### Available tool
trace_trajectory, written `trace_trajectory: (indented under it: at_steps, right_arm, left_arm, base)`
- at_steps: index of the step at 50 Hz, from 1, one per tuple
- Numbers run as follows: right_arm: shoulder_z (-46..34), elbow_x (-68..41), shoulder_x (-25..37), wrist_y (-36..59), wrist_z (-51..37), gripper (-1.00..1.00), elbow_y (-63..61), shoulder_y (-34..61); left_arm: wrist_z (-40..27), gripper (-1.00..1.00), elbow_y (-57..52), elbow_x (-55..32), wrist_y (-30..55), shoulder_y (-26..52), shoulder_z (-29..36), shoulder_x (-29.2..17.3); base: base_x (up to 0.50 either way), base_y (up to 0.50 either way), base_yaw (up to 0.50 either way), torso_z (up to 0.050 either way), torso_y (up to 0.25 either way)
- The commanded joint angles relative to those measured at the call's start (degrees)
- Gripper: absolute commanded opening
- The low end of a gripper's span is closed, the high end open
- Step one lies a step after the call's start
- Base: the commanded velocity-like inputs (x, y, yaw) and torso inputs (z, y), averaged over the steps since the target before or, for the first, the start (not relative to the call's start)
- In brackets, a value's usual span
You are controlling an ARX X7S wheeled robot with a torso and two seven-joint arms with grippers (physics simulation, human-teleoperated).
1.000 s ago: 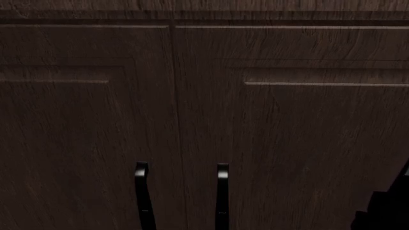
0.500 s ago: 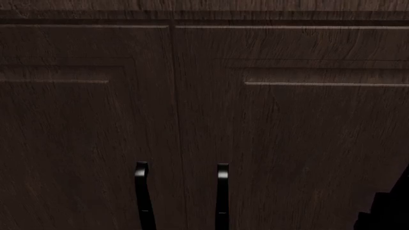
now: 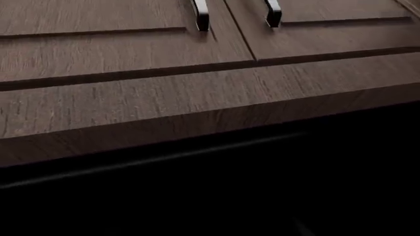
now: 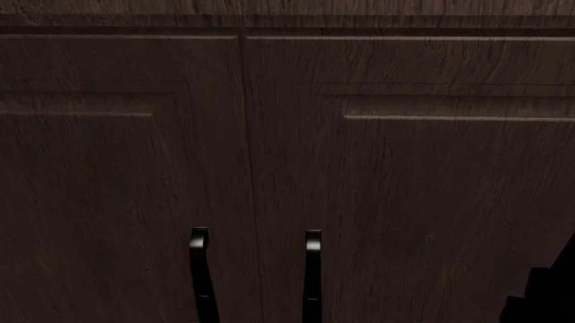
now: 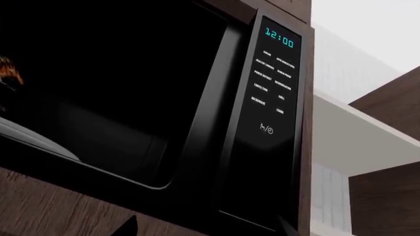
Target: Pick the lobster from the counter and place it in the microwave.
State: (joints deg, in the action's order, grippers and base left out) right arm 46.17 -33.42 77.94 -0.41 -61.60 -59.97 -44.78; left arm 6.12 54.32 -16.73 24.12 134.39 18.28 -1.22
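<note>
Dark wood cabinet doors (image 4: 378, 202) fill the head view. 2 black handles (image 4: 199, 269) (image 4: 312, 269) hang side by side near the seam between the doors. A black arm part (image 4: 548, 289) shows at the lower right corner of that view; its form cannot be resolved.

The left wrist view shows the same brown doors (image 3: 118, 54) with 2 handles (image 3: 200, 14) (image 3: 273, 14), a projecting wood ledge (image 3: 196, 110) and deep shadow beyond it. The left tool is not in view.

The right wrist view shows a black microwave (image 5: 262, 128) set in a wood surround. Its panel (image 5: 276, 78) reads 12:00 in teal digits (image 5: 280, 38). The cavity (image 5: 111, 73) appears open and dark. At the edge of that view, inside the cavity, a small reddish-orange patch (image 5: 8, 73) shows; it may be a lobster claw, but this cannot be confirmed. The right tool's two dark fingertips show at the bottom edge, set wide apart, so it is open. A white wall (image 5: 354, 54) lies beyond the microwave.
</note>
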Motion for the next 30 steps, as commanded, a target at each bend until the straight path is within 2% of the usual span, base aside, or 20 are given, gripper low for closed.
trace_trajectory:
  at_steps: [1, 3, 4, 18, 30]
  right_arm:
    - [2.72, 0.35, -1.4, -0.57, 1.7, 1.0, -0.03, -0.17]
    - [2.59, 0.58, -1.83, -0.75, 1.95, 1.0, -0.03, -0.17]
    - [2.1, 1.1, -2.09, -0.97, 1.95, 1.0, -0.03, -0.17]
    - [2.16, 0.76, -1.13, -0.79, 1.31, 1.0, -0.03, -0.17]
    - [1.65, 0.99, -0.17, -1.04, 0.49, 1.0, -0.03, -0.17]
  left_arm:
    - [0.79, 1.0, -3.34, 1.24, 0.24, 0.61, -4.48, 1.22]
    - [0.8, 1.0, -4.33, 1.08, 0.68, 0.61, -4.65, 1.22]
    - [0.68, 1.0, -8.37, 1.05, 2.22, 0.61, -5.62, 1.22]
    - [1.0, 1.0, -13.52, 2.27, 4.51, 0.61, -7.66, 1.22]
    - [1.63, 1.0, -18.27, -0.42, 8.07, 0.61, -7.4, 1.22]
  base:
    - [0.0, 0.0, 0.0, 0.0, 0.0]
    - [0.0, 0.0, 0.0, 0.0, 0.0]
    - [0.0, 0.0, 0.0, 0.0, 0.0]
    - [0.0, 0.0, 0.0, 0.0, 0.0]
    - [0.0, 0.0, 0.0, 0.0, 0.0]
